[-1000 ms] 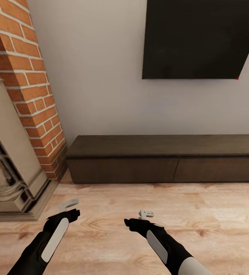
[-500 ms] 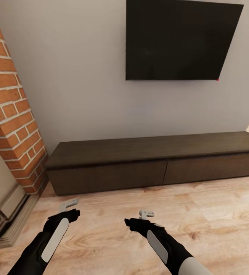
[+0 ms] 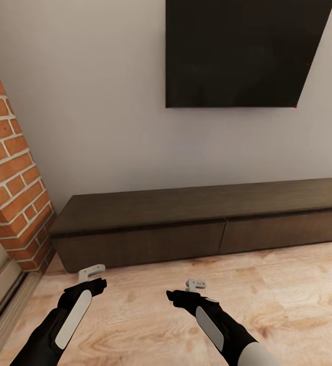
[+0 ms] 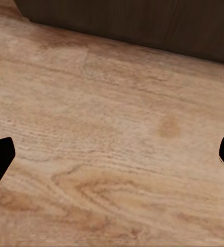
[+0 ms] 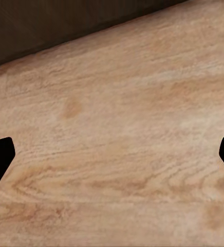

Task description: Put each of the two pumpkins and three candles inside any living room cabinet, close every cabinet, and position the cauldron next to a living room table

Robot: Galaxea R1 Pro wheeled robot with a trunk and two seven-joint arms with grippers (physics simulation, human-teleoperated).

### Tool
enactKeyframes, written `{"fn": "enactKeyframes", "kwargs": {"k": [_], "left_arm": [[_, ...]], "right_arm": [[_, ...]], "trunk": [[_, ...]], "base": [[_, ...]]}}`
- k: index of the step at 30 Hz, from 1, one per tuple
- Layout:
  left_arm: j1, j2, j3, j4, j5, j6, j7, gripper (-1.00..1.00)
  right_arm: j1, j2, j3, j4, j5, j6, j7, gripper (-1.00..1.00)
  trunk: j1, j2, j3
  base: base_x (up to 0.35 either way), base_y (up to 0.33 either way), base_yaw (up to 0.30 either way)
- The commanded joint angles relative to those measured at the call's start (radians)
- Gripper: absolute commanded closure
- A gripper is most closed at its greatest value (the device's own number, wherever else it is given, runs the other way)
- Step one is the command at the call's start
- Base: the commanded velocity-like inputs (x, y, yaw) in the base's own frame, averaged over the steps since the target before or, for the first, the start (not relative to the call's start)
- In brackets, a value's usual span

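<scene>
Head view: a long, low dark-brown wooden cabinet stands against the pale wall just ahead of both grippers, its two flat fronts shut. The left gripper and right gripper hover apart over the light wood-plank floor, each released and empty, fingers spread wide. A black flat screen hangs above them; a red brick column rises beyond the left gripper.

Wall-mounted screen, brick column
</scene>
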Motion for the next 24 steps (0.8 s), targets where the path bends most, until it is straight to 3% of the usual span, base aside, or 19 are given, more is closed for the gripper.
{"fn": "enactKeyframes", "kwargs": {"k": [1,6,11,13,16,19,22,23,24], "left_arm": [[-0.001,0.001,-0.003,-0.001,0.010,0.001,0.010,-1.00],[-0.001,0.001,-0.004,-0.001,0.010,0.001,0.010,-1.00],[-0.001,0.004,-0.010,-0.034,0.011,0.017,0.008,-1.00],[0.001,0.004,-0.010,-0.085,0.011,0.089,0.008,-1.00],[0.004,0.005,0.002,-0.196,0.012,0.284,0.008,-1.00],[0.014,0.006,0.032,-0.253,0.016,0.353,0.007,-1.00],[0.023,0.011,0.081,-0.273,0.082,0.376,-0.001,-1.00],[0.024,0.027,0.103,-0.276,0.139,0.381,-0.013,-1.00],[0.026,0.060,0.118,-0.278,0.212,0.385,-0.031,-1.00]], "right_arm": [[-0.001,-0.001,0.004,-0.002,-0.008,0.003,-0.006,-1.00],[-0.001,0.002,0.005,-0.002,-0.001,-0.006,-0.007,-1.00],[-0.001,0.001,0.004,0.000,-0.001,-0.071,-0.010,-1.00],[-0.001,-0.001,0.001,0.000,-0.006,-0.084,-0.012,-1.00],[-0.001,-0.003,-0.002,0.000,-0.009,-0.091,-0.015,-1.00],[-0.001,-0.003,-0.003,0.002,-0.012,-0.088,-0.040,-1.00],[-0.001,-0.004,-0.010,0.002,-0.043,-0.089,-0.062,-1.00],[-0.001,-0.004,-0.023,0.002,-0.068,-0.091,-0.066,-1.00],[-0.001,-0.004,-0.043,0.002,-0.093,-0.090,-0.069,-1.00]], "trunk": [[0.000,0.000,-0.001],[0.000,0.000,-0.001],[0.000,0.000,-0.001],[0.000,0.000,-0.001],[0.000,0.000,-0.001],[0.000,0.000,-0.001],[0.000,0.000,-0.001],[0.000,0.000,-0.001],[0.000,0.000,-0.001]], "base": [[0.142,0.000,-0.002],[0.047,0.000,-0.001],[0.006,0.000,0.000],[0.001,0.000,0.000],[0.000,0.000,0.000],[0.000,0.000,0.000],[0.000,0.000,0.000],[0.000,0.000,0.000],[0.000,0.000,0.000]]}}
